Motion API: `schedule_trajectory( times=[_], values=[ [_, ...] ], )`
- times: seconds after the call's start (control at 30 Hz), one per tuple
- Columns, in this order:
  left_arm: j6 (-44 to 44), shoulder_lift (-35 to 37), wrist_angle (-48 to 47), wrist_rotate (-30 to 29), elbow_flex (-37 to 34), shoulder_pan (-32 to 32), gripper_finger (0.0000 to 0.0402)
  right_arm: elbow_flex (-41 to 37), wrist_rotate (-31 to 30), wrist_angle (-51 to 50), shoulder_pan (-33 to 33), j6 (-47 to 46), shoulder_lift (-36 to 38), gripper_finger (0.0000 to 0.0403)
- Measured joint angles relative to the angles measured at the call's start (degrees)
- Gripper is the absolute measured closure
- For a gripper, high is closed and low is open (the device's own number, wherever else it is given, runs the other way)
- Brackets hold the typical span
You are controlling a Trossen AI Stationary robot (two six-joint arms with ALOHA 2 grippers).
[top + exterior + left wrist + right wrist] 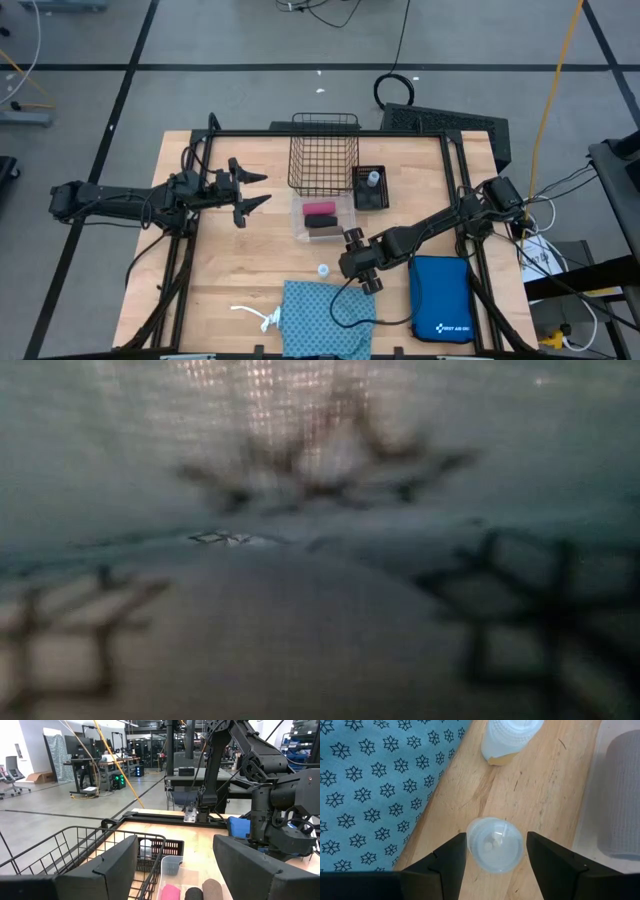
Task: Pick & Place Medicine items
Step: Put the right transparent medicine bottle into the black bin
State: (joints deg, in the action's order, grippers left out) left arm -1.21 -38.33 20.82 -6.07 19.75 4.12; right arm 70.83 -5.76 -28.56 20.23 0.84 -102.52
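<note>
My right gripper (495,851) (352,266) points down near the table's middle, open, a finger close on either side of a small white-capped vial (495,844) standing on the wood; whether they touch it, I cannot tell. A second vial (512,737) (324,270) lies just beyond, beside the teal patterned cloth (325,318) with its white string (262,317). A third vial (373,178) sits in a small black bin. The pink roll (320,209) and brown roll (322,233) lie in a clear tray (300,225). My left gripper (250,190) waits open, left of the tray.
A wire basket (323,152) stands at the far edge, behind the tray and the black bin (370,190). The blue zip case (441,298) lies under my right arm near the right edge. The cloth fills the low view (320,540). Bare wood shows left of the tray.
</note>
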Motion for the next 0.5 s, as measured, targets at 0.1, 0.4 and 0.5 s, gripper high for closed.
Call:
schedule_trajectory(
  times=[0.1,0.4,0.5],
  values=[
    [0.0,0.0,0.0,0.0,0.0,0.0,0.0133,0.0,0.0,0.0,0.0,0.0,0.0,0.0208],
    [0.0,0.0,0.0,0.0,0.0,0.0,0.0133,0.0,0.0,0.0,0.0,0.0,0.0,0.0255],
    [0.0,0.0,0.0,0.0,0.0,0.0,0.0133,0.0,0.0,0.0,0.0,0.0,0.0,0.0265]
  ],
)
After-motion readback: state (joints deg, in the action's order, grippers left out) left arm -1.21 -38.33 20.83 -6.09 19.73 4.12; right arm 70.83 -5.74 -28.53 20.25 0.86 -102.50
